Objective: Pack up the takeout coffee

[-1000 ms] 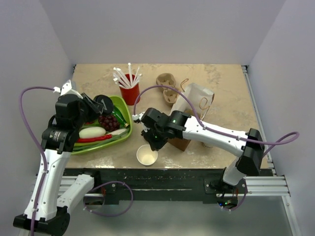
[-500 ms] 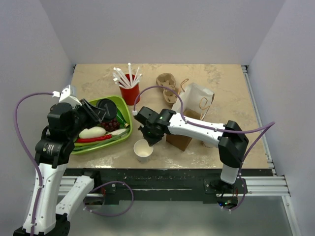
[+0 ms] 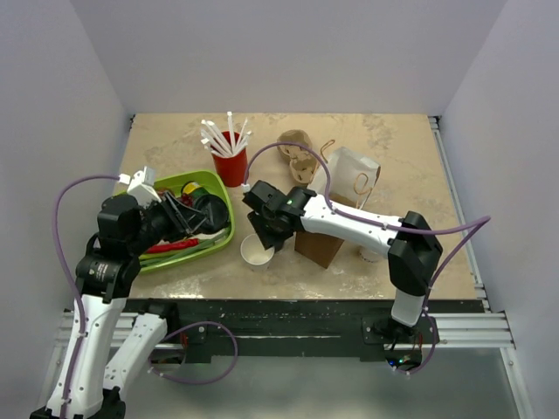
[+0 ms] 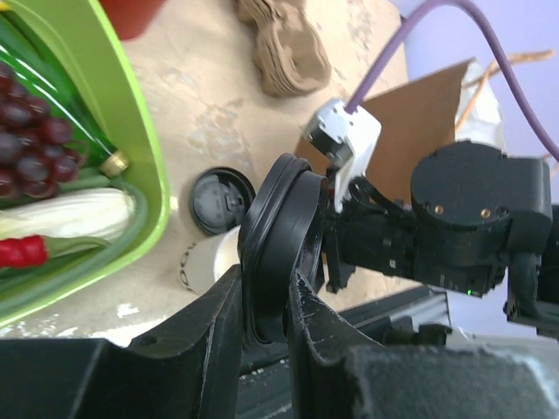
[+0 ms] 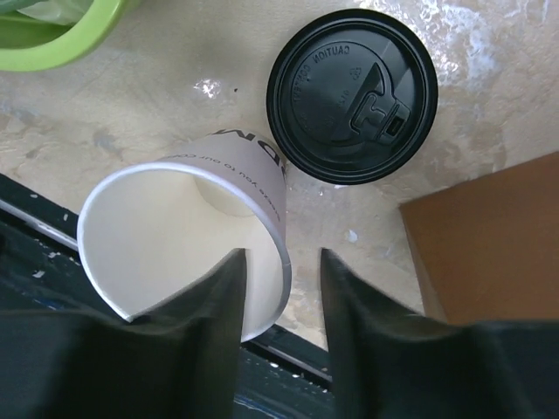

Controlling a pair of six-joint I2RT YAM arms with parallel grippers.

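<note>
Table (image 3: 402,148): beige stone-look top, with the lidless cup (image 5: 175,236) near its front edge.
Green tray (image 4: 122,113): left of the lidless cup.
Brown bag (image 3: 316,249): right of that cup.
My right gripper (image 5: 284,262): fingers parted, astride the cup's rim.
My left gripper (image 4: 266,284): clamped on a loose black lid (image 4: 279,236), left of the cup.
Another loose black lid: beside the cup, flat on the table.

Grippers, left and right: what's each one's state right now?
Left gripper: closed on a black lid, held on edge.
Right gripper: open, fingers either side of the lidless white cup wall, not clamping it.
</note>
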